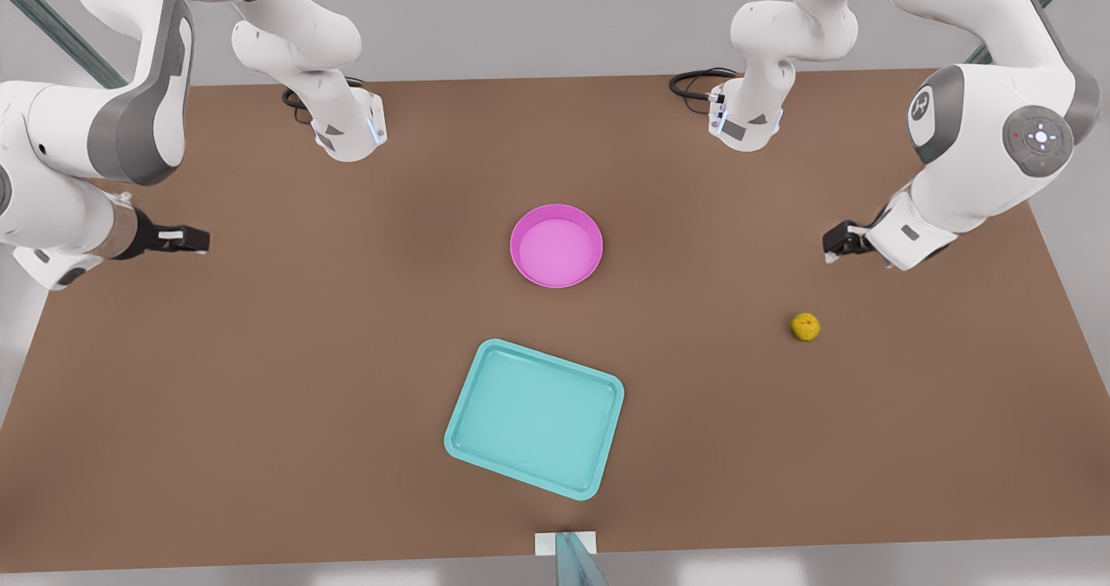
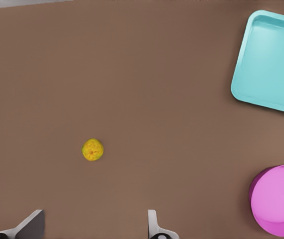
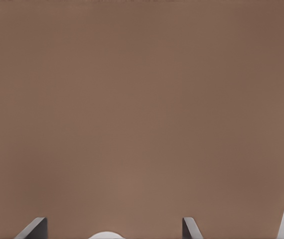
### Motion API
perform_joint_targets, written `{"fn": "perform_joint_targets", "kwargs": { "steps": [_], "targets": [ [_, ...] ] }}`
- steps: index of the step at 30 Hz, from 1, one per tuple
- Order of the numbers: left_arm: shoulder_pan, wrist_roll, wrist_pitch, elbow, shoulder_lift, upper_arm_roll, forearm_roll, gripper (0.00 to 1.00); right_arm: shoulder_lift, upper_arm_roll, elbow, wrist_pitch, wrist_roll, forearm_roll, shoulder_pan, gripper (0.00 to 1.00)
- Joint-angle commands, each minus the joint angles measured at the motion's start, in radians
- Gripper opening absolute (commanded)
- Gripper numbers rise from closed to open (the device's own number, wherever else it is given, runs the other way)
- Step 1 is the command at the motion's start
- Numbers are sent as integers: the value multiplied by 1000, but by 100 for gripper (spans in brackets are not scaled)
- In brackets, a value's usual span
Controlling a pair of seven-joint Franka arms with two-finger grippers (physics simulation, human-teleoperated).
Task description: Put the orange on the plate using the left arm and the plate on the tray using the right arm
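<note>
Nothing picked up yet: the orange point(image 1: 806, 327) sits alone on the brown desk point(image 1: 260, 395) toward the front view's right, well apart from the pink plate point(image 1: 556, 246) at centre and the teal tray point(image 1: 535, 419) nearer the camera. The left gripper point(image 1: 834, 244) hangs above the desk near the orange, jaws wide and empty; the left wrist view has the fruit point(image 2: 92, 150) ahead of its fingertips point(image 2: 152, 219). I'd judge the orange light, round and prone to roll, so close on its widest girth from straight above. The plate looks stiff and shallow, and its raised rim is the likely spot to pinch. Over on the front view's left the right gripper point(image 1: 192, 239) waits, jaws spread with nothing between them. The front view gives both arms and the whole layout; the left wrist view adds the orange with the tray point(image 2: 269, 62) and plate point(image 2: 279, 199) off to one side; the right wrist view offers bare desk beyond its fingertips point(image 3: 189, 226).
</note>
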Motion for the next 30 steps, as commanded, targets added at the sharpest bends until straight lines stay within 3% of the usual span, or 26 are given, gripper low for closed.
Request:
{"fn": "perform_joint_targets", "kwargs": {
  "steps": [1,5,9,13,30],
  "targets": [
    [0,-8,47,1,-1,0,1,100,-1,0,0,37,-41,0,0,100],
    [5,-17,-58,2,168,118,-7,100,2,-1,-1,39,-40,0,0,100],
    [62,87,401,-232,310,127,-8,100,4,-1,-1,40,-40,2,2,100],
    [62,212,591,-383,336,127,-2,100,8,-1,-1,42,-40,2,2,100],
    [48,186,644,-410,427,108,-13,100,14,0,-4,42,-40,2,-1,100]
  ]
}}
